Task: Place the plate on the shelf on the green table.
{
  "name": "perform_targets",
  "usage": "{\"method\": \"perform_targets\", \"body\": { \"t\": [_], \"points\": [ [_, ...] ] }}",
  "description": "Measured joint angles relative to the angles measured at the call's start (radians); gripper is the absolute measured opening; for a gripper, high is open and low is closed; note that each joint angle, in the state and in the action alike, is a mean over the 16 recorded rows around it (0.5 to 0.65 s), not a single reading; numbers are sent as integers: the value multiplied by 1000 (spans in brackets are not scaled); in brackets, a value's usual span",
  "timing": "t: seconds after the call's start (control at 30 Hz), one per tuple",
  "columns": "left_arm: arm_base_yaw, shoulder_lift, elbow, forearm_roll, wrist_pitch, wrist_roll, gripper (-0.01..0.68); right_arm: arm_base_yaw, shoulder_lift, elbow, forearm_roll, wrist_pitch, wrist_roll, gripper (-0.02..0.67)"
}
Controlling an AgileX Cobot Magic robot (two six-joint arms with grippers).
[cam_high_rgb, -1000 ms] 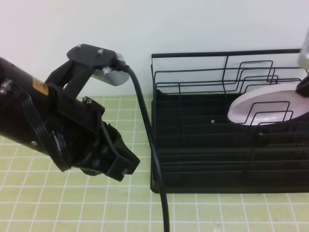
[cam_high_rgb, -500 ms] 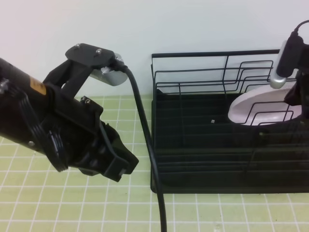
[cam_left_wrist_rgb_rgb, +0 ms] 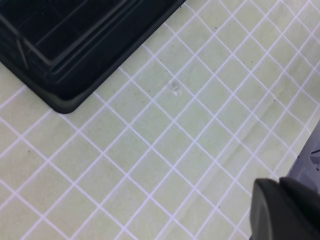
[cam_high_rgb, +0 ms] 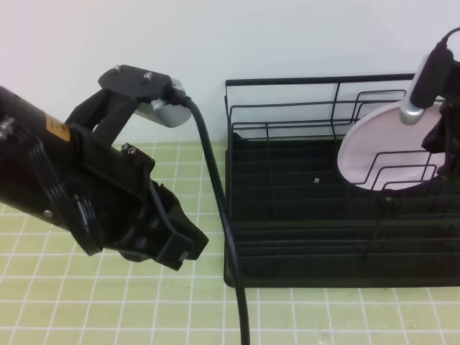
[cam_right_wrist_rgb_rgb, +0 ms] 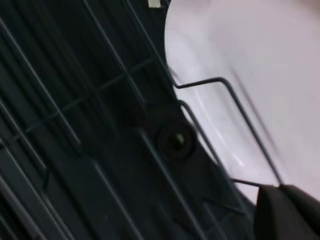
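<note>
Exterior high view: my right claw [cam_high_rgb: 447, 144] was closed, empty, in front of the plate [cam_high_rgb: 381, 147], tilted in the shelf [cam_high_rgb: 287, 215]; my left claw [cam_high_rgb: 180, 248] was closed, empty, over the table [cam_high_rgb: 108, 309].

Plate [cam_high_rgb: 377, 147]: pale pink, plain, glossy highlights seen in the right wrist view

Shelf [cam_high_rgb: 287, 237]: black throughout, thin black wires over a solid black ribbed base

Green table [cam_high_rgb: 108, 302]: light green square tiles, a white grout grid, faint dark specks noted in the left wrist view

Wall [cam_high_rgb: 215, 36]: plain white
</note>
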Motion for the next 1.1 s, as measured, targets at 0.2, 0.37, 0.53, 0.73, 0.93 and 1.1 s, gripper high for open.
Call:
{"method": "perform_targets", "body": {
  "t": [0.2,0.37,0.53,0.73,0.93,1.1],
  "points": [
    [0,-1,0,-2,6,1,-2,1,-81,1,72,47,15,-3],
    [1,-14,0,-2,-7,9,-2,1,-205,2,222,27,26,-3],
    [1,-55,0,-2,-68,19,-2,2,-374,29,485,5,-41,-3],
    [2,-148,23,-3,-192,44,-2,2,-623,148,827,-64,-170,-3],
    [2,-277,138,-9,-370,62,-2,2,-905,391,1072,-171,-290,-3],
    [2,-386,312,-41,-524,68,-2,2,-1141,646,1143,-300,-316,-3]
  ]
}}
